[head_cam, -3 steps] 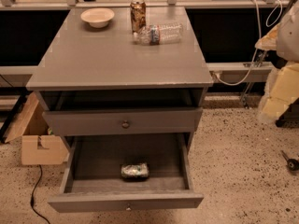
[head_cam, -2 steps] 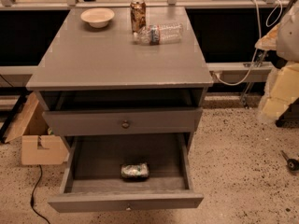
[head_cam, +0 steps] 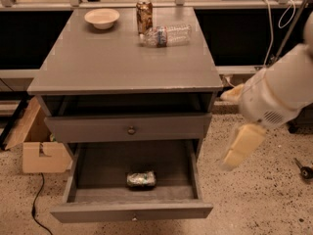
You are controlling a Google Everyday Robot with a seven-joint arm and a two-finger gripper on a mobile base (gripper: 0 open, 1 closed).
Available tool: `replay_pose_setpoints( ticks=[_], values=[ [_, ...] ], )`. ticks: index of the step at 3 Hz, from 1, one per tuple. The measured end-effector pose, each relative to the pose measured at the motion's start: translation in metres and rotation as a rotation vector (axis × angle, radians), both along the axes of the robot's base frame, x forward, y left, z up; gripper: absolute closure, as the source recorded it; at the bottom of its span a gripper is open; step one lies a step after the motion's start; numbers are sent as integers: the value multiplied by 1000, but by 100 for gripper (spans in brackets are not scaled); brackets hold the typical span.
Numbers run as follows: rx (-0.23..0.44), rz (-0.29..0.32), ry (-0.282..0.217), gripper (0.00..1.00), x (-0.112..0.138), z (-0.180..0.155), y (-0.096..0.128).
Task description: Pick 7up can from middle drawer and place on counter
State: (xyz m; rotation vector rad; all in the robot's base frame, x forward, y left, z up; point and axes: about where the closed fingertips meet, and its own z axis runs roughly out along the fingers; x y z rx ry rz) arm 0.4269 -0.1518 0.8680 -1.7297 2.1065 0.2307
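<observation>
The 7up can (head_cam: 142, 179), green and silver, lies on its side on the floor of the open middle drawer (head_cam: 93, 173), near its centre. The drawer is pulled out below a closed drawer front with a round knob (head_cam: 131, 130). The counter (head_cam: 122, 62) is the grey cabinet top above. My gripper (head_cam: 235, 124) hangs to the right of the cabinet, at about the height of the drawers, well apart from the can. Its cream fingers (head_cam: 242, 146) are spread and hold nothing.
On the counter's far side stand a white bowl (head_cam: 101, 18), a brown-copper can (head_cam: 144, 15) and a clear water bottle (head_cam: 165, 35) lying on its side. A cardboard box (head_cam: 39, 148) sits on the floor left of the cabinet. A cable (head_cam: 35, 207) runs by the drawer's left corner.
My arm and gripper have moved left and down, closer to the cabinet's right side. The can, the drawer and the things on the counter have not moved.
</observation>
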Motion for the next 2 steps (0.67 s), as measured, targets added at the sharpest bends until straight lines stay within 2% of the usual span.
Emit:
replay_pose_setpoints(
  ticks=[1,2],
  values=[
    [29,-7,4,0,-3,-23,13],
    [29,-6,4,0,-3,-24,13]
  ],
)
